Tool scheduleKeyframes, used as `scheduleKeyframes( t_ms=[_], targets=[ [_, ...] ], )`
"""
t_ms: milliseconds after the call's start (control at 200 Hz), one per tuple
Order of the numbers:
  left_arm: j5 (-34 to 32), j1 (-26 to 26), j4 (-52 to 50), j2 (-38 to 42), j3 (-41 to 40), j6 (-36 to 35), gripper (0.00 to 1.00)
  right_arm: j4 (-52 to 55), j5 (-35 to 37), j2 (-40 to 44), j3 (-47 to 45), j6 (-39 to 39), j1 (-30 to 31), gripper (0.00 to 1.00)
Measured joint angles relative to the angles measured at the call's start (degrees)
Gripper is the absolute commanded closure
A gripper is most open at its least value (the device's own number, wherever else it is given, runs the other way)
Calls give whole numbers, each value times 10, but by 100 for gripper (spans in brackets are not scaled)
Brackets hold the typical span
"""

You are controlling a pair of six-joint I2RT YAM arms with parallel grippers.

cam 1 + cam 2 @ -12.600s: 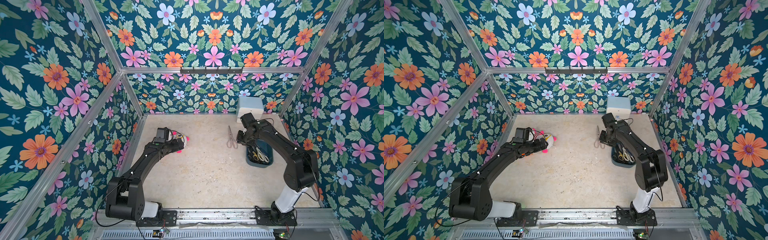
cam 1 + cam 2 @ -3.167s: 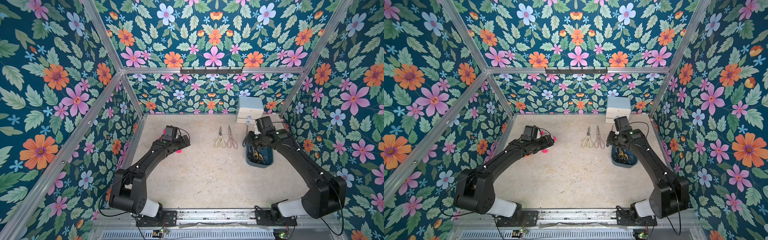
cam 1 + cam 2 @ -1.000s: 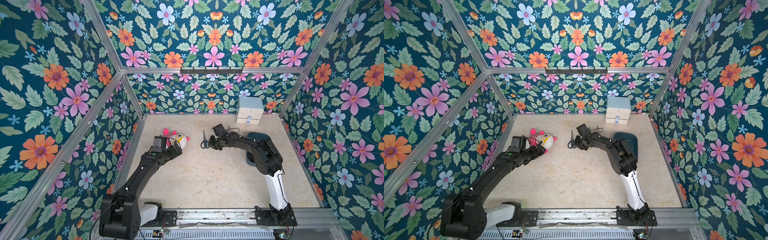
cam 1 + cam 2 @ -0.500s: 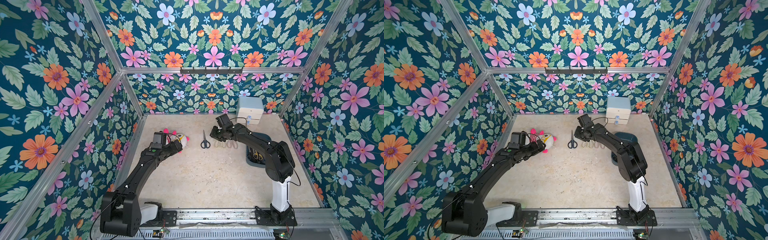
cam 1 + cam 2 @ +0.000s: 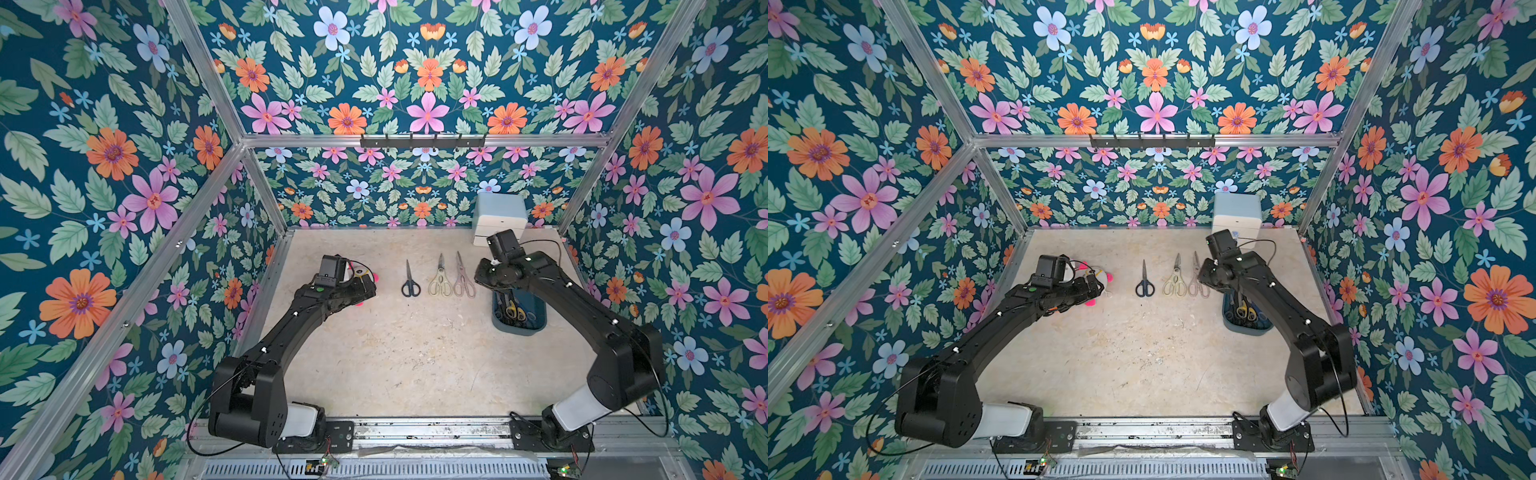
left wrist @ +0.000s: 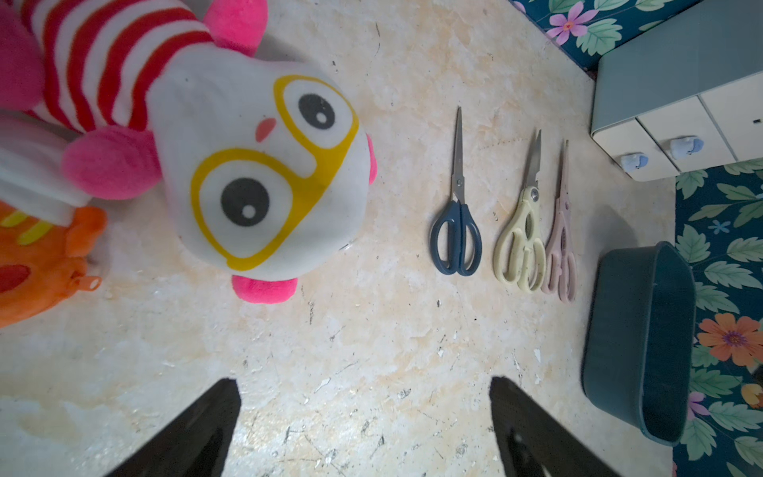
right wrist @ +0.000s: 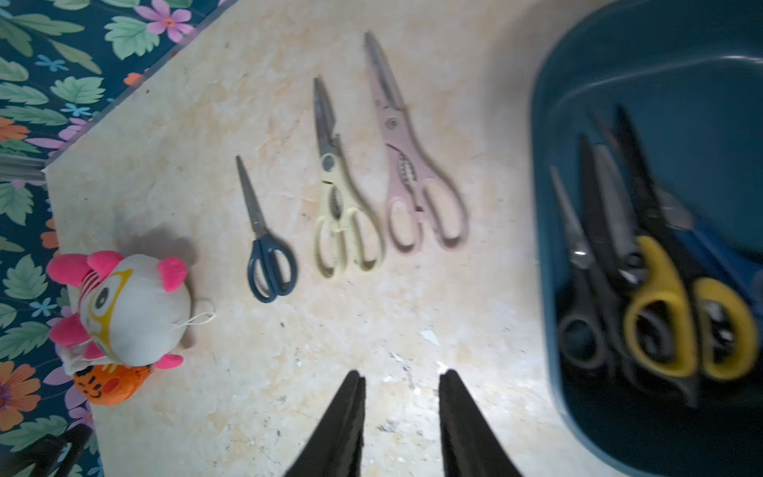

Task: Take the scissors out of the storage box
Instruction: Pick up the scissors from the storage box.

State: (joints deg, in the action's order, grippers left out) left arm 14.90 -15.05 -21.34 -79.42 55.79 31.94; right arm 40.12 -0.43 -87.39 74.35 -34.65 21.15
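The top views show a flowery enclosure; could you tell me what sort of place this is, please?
Probably a robot test cell, not a home: left arm and right arm bolted to a metal rail, floral panels on an aluminium frame, and staged props, scissors and a plush toy.

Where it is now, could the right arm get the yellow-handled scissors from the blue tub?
Probably yes: the right arm hangs beside the storage box, jaws parted and empty, and the yellow-handled scissors lie topmost, uncovered.

two black jointed arms [image 5: 286,332], white base segments [image 5: 305,419], tapered black fingers [image 7: 342,429]
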Motion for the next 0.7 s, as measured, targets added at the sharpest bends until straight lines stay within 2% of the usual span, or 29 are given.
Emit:
scheduleKeyframes(
  t_ms=[190,405,700],
  targets=[
    [0,-12,5,-20,16,0,2,35,-12,67,-97,44,-81,63],
    [0,-20,11,-33,20,9,2,56,-24,75,-143,102,-160,63],
    [-5,-27,11,-27,18,12,2,31,-43,38,-173,146,-179,65]
  ],
)
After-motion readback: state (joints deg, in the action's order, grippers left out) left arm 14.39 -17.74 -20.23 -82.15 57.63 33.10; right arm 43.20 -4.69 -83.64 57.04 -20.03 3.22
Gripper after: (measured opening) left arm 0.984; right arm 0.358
